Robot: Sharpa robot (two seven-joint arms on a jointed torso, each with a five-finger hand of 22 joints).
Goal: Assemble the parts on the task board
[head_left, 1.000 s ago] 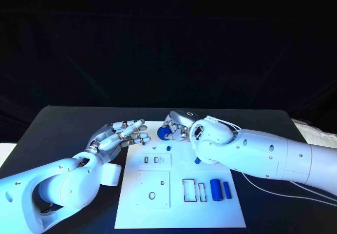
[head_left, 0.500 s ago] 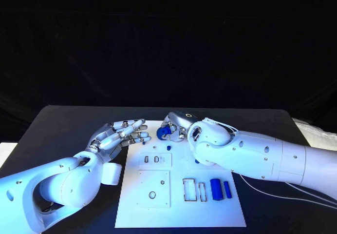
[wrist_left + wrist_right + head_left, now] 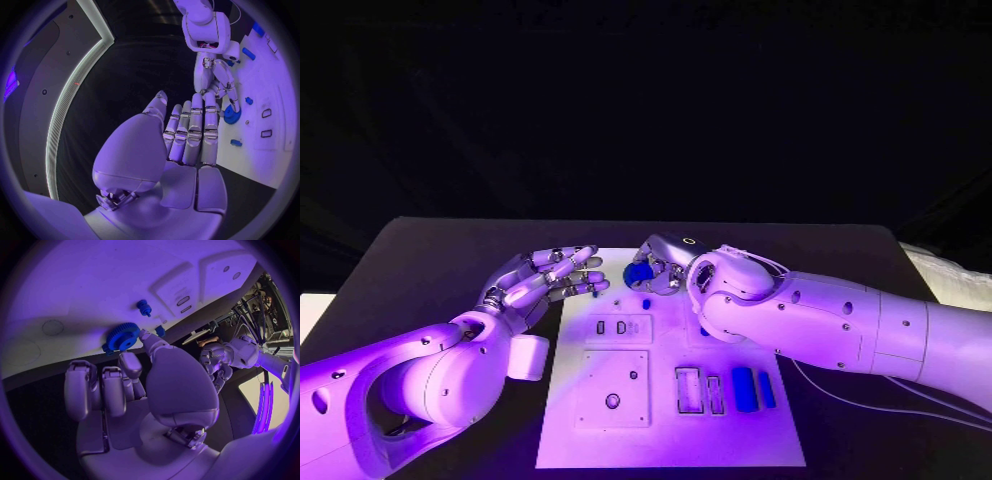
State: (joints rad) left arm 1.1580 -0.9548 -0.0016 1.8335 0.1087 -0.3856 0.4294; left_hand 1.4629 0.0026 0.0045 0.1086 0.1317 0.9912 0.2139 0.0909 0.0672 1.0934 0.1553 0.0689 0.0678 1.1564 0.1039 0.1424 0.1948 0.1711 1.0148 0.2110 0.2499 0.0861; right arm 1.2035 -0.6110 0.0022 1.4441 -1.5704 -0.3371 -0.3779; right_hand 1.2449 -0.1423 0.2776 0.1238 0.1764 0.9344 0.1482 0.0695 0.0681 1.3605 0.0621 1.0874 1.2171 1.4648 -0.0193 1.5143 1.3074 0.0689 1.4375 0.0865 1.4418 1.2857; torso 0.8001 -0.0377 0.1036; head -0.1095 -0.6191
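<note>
Head view shows the right robot hand (image 3: pixel 664 264) over the far end of the board (image 3: pixel 669 440), its fingers curled around a blue gear (image 3: pixel 639 273) that it pinches at the rim; compared with a second ago, the hand and gear have drifted slightly toward the robot's left and a touch lower, but the gear still hangs about as far from the board's far edge. In the right wrist view the gear (image 3: pixel 120 337) sits at the fingertips (image 3: pixel 145 336), close over the white board (image 3: pixel 94 285), though whether it touches the surface I cannot tell. Just beside it on the board stands a small blue peg (image 3: pixel 646 302), and a smaller blue piece (image 3: pixel 602 291) lies near the left robot hand (image 3: pixel 538 280). That left hand has hardly moved: it hovers at the board's far left corner, fingers spread and holding nothing, palm turned toward the gear. Nearer the robot, two blue bars (image 3: pixel 751 387) rest beside rectangular slots (image 3: pixel 688 389), untouched. I judge the shift to be fine positioning before seating the gear on its post, with most of the assembly not yet done. The board lies on the dark bench (image 3: pixel 430 260).
</note>
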